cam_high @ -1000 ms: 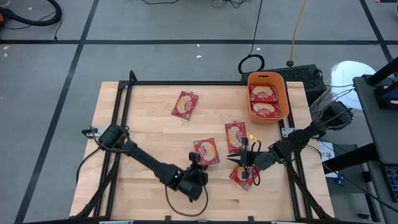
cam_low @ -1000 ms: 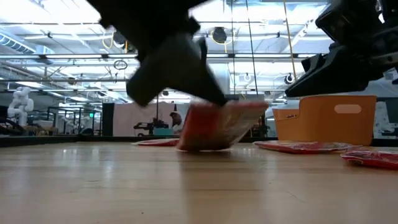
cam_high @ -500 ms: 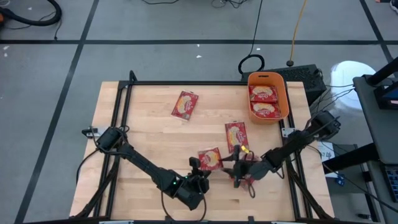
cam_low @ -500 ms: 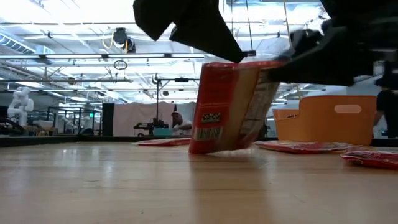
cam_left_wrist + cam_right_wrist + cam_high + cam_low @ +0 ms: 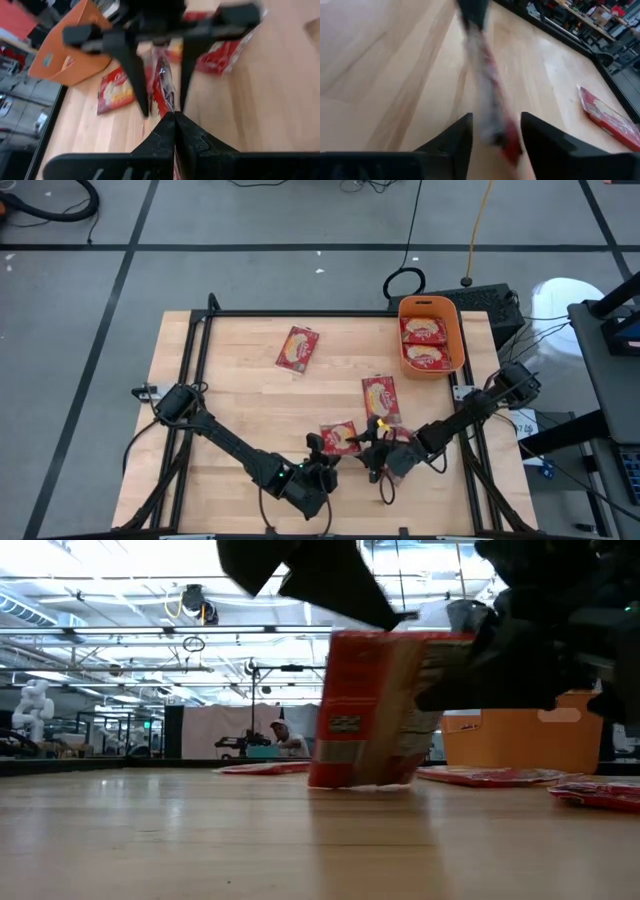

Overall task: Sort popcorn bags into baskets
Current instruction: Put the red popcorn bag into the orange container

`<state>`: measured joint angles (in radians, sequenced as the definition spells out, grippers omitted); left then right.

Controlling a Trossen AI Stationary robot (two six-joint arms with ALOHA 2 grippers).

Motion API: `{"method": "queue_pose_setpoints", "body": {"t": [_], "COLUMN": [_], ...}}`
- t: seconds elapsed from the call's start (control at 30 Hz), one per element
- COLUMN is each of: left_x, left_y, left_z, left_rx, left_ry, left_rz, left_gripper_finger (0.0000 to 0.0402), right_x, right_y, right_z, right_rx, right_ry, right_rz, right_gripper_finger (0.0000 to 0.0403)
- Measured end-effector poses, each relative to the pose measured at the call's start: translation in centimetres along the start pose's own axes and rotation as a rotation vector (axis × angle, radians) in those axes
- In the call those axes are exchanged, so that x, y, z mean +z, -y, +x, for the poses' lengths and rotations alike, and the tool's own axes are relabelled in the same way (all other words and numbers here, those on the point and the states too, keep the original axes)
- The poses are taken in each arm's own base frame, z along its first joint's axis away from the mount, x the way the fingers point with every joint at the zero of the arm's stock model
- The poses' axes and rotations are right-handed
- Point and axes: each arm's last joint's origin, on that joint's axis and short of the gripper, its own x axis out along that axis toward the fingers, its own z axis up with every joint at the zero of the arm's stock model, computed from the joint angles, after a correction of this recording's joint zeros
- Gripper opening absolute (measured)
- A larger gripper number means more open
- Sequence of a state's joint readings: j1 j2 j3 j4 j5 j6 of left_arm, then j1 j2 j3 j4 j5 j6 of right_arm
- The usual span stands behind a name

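Note:
One red popcorn bag (image 5: pixel 341 437) stands upright on the near middle of the table, with my left gripper (image 5: pixel 322 446) shut on it. My right gripper (image 5: pixel 372 452) is open. It reaches in from the table's right, and its two fingers (image 5: pixel 135 75) stand on either side of this bag's far part. Whether they touch it, I cannot tell. The orange basket (image 5: pixel 455 330) sits at the far right corner with two bags (image 5: pixel 424 343) lying in it. Two more bags (image 5: pixel 298 348) (image 5: pixel 380 398) lie flat on the table. My left gripper pinches the bag's upper near edge (image 5: pixel 169 111) between its two shut fingers. It comes slanting down from the table's near-left side. The bag stands upright, edge-on to the fingers. Its lower edge (image 5: pixel 360 783) is at the table top; resting or just clear, I cannot tell.
Another bag (image 5: pixel 600 795) lies on the table under my right arm. A black frame (image 5: pixel 300 313) runs around the table's edges. The table's left half has a bag lying in its far part.
My left gripper has risen with the bag's end. The bag has gone from lying low and tilted to standing upright on its lower edge. My right gripper has moved toward the table's left, away from the bag under it, and rolled until its fingers straddle the upright bag.

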<state>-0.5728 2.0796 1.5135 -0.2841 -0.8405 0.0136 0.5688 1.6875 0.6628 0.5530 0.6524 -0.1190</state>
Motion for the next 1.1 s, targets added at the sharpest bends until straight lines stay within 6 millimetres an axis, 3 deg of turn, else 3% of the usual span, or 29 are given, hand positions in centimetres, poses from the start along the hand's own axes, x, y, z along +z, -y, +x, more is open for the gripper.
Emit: {"method": "queue_pose_setpoints", "body": {"t": [0.2, 0.4, 0.6, 0.8, 0.93, 1.1], "left_x": [0.6, 0.6, 1.0, 2.4, 2.1, 0.1], "left_y": [0.0, 0.1, 1.2, 1.5, 0.9, -0.8], "left_z": [0.0, -0.3, -2.6, -5.8, -7.6, -10.3], "left_rx": [-0.007, 0.02, 0.217, 0.382, 0.481, 0.555], "left_ry": [0.042, 0.049, 0.087, 0.146, 0.158, 0.202], "left_rz": [0.012, -0.063, -0.02, -0.072, -0.114, -0.206], "left_gripper_finger": [0.0006, 0.0051, 0.016, 0.0256, 0.0276, 0.0264], "right_x": [0.0, 0.2, 0.7, 2.0, 3.7, 5.4], "right_y": [0.3, 0.2, 0.5, 2.2, 3.8, 6.1], "right_z": [0.3, 0.3, 0.3, -0.5, -1.8, -3.8], "right_rx": [0.036, 0.059, 0.052, 0.02, -0.009, -0.042], "right_ry": [0.002, 0.02, 0.066, 0.11, 0.181, 0.286], "right_rz": [0.012, 0.014, -0.006, 0.017, 0.051, 0.135], "right_gripper_finger": [0.0072, 0.001, 0.002, 0.0017, 0.0015, 0.0014]}}
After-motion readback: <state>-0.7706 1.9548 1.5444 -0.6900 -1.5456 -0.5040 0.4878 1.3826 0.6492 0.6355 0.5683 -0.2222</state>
